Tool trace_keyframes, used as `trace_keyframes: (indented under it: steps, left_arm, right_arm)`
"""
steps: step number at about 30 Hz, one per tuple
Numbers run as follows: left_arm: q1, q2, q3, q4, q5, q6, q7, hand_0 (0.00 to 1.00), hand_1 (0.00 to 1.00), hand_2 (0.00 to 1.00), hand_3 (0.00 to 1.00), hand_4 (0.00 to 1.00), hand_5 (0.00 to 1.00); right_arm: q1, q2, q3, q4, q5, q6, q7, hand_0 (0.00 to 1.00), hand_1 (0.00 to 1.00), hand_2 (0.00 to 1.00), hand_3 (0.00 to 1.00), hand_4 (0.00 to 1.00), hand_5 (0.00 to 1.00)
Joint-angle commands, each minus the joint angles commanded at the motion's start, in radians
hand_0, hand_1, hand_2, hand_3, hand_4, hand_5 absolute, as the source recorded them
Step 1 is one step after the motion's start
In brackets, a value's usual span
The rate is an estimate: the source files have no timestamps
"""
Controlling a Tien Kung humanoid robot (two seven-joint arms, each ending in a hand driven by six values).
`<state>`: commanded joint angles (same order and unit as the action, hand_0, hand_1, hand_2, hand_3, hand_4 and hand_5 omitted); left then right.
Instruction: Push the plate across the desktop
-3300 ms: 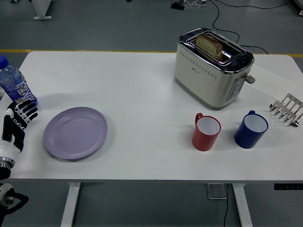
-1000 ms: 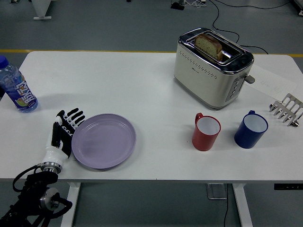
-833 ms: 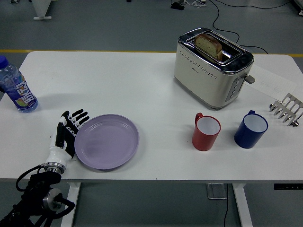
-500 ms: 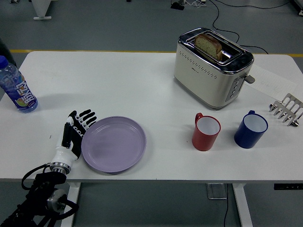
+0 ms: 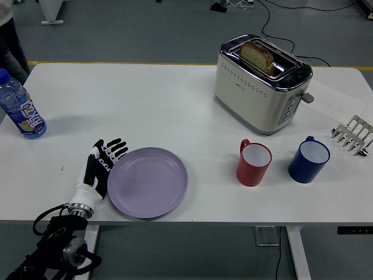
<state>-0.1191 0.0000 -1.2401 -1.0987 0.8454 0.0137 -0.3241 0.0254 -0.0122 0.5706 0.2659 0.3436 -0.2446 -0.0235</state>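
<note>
grey floor runs behind your white table (image 5: 175, 105), with a yellow line along the far edge and a black cable trailing off past the toaster. your left hand (image 5: 99, 169) comes up from the lower left corner, lying flat on the tabletop with its fingers (image 5: 114, 146) stretched out straight and slightly fanned, holding nothing. the black and white fingers point away from you, and the side of the hand sits right against the left rim of the lilac plate (image 5: 147, 182). you can see the plate lying flat just to the right of the hand, near the table's front edge, with nothing on it.

well off to the hand's left and farther back stands a blue water bottle (image 5: 17, 108), upright, close to the table's left edge. far to the right of the hand, beyond the plate, a red mug (image 5: 254, 163) and a blue mug (image 5: 309, 159) stand side by side, apart from each other, both with white insides. behind them, farther from you, a cream and chrome toaster (image 5: 262, 81) holds a slice of bread (image 5: 258, 56) in its slot. at the far right a small metal rack (image 5: 352, 135) rests by a sheet of paper (image 5: 335, 102). your right hand does not show.

a person's clothing shows at the top left corner, beyond the table.
</note>
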Motion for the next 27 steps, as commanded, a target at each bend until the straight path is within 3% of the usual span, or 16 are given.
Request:
trace_keyframes:
  steps: [17, 19, 27]
  left_arm:
    - [-0.042, 0.000, -0.050, -0.020, -0.002, 0.004, 0.001, 0.758, 0.752, 0.709, 0.645, 0.509, 0.998]
    - [-0.047, 0.007, -0.066, -0.023, -0.001, 0.005, 0.003, 0.758, 0.752, 0.709, 0.645, 0.509, 0.998]
    - [-0.063, 0.089, -0.137, -0.022, -0.001, -0.006, 0.029, 0.759, 0.750, 0.710, 0.648, 0.509, 0.998]
  right_arm:
    - [0.001, -0.002, -0.012, 0.000, 0.014, 0.002, 0.006, 0.598, 0.559, 0.669, 0.617, 0.396, 0.518]
    - [0.001, -0.002, -0.013, 0.000, 0.014, 0.002, 0.007, 0.598, 0.559, 0.669, 0.617, 0.396, 0.518]
    - [0.003, -0.004, -0.017, -0.001, 0.022, 0.002, 0.011, 0.598, 0.559, 0.670, 0.618, 0.400, 0.514]
